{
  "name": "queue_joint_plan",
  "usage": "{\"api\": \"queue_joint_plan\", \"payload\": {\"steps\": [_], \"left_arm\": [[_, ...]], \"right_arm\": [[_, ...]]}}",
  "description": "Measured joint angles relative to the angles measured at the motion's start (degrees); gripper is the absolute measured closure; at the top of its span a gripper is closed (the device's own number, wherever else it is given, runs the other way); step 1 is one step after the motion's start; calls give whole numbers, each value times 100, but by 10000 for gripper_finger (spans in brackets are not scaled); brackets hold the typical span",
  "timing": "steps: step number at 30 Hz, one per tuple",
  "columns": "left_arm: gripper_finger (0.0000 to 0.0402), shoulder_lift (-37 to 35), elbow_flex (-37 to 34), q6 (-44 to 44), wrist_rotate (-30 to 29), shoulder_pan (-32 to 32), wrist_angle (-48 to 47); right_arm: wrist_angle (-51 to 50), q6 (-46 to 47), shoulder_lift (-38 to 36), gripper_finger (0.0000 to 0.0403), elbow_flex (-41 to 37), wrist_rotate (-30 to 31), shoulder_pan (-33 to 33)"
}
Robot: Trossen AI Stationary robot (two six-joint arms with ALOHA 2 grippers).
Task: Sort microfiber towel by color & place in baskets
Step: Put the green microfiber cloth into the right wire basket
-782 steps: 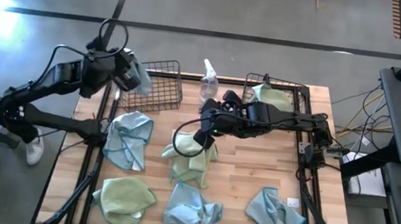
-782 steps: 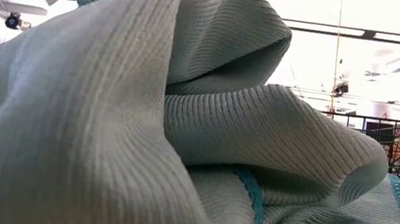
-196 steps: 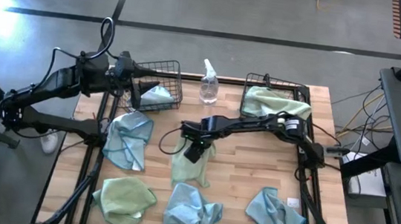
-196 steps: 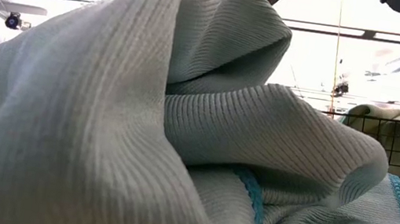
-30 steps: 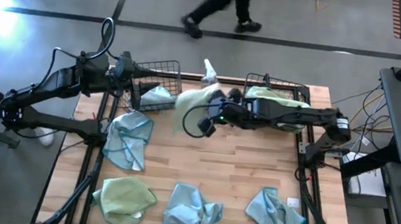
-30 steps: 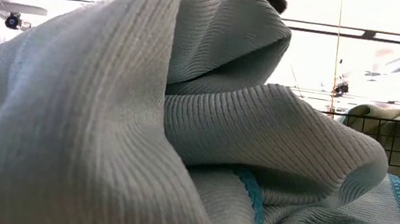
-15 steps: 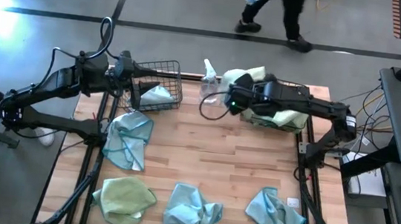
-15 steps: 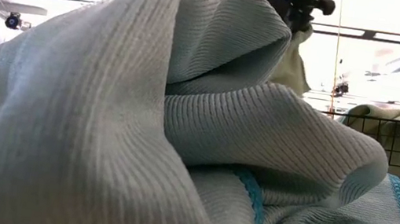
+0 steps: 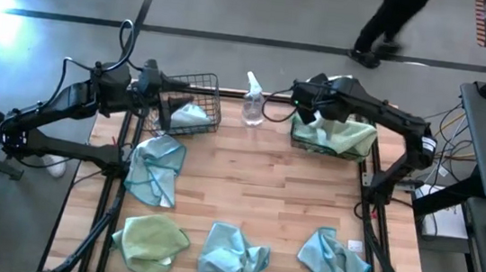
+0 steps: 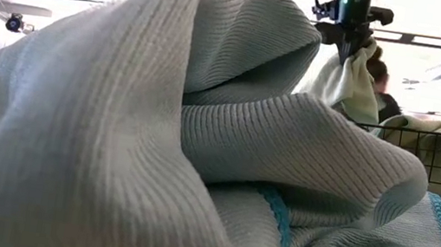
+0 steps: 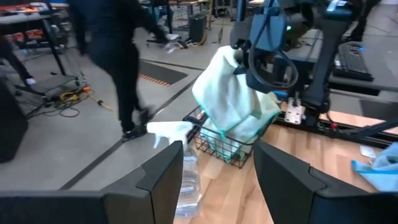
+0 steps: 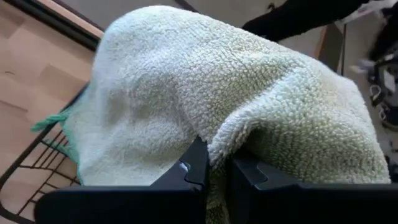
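Note:
My right gripper (image 9: 306, 99) is shut on a pale yellow-green towel (image 11: 231, 99) above the left end of the right basket (image 9: 361, 153). That basket holds more yellow-green cloth (image 9: 347, 138). My left gripper (image 11: 217, 180) is open and empty beside the left basket (image 9: 203, 85), which holds a light blue towel (image 9: 189, 117). Three light blue towels (image 9: 154, 167) (image 9: 231, 252) (image 9: 331, 259) and one yellow-green towel (image 9: 152, 240) lie bunched on the table. A light blue towel (image 10: 115, 125) fills most of the low view. My right gripper pinches a bunched fold of the yellow-green towel (image 12: 217, 140) between its two fingers. The fingers (image 10: 344, 39) point down. The towel hangs below them (image 10: 345, 81), clear of the table, and its lower end (image 11: 249, 130) reaches the basket's rim.
A clear spray bottle (image 9: 251, 101) stands between the two baskets at the far edge. Black frame rails (image 9: 116, 177) run along the table's left and right sides. A person (image 9: 395, 21) walks on the floor beyond the far edge.
My right gripper has carried the yellow-green towel from near the table's middle toward the far right, to above the right basket. The towel stays hanging below the shut fingers. A person has walked rightward beyond the far edge.

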Motion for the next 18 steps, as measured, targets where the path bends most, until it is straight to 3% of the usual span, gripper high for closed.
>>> {"api": "queue_joint_plan", "payload": {"steps": [8, 18], "left_arm": [[222, 0, 0, 0, -68, 0, 19], [222, 0, 0, 0, -68, 0, 15]], "right_arm": [[0, -193, -32, 380, -8, -573, -369], [0, -373, -8, 358, -17, -577, -430]]}}
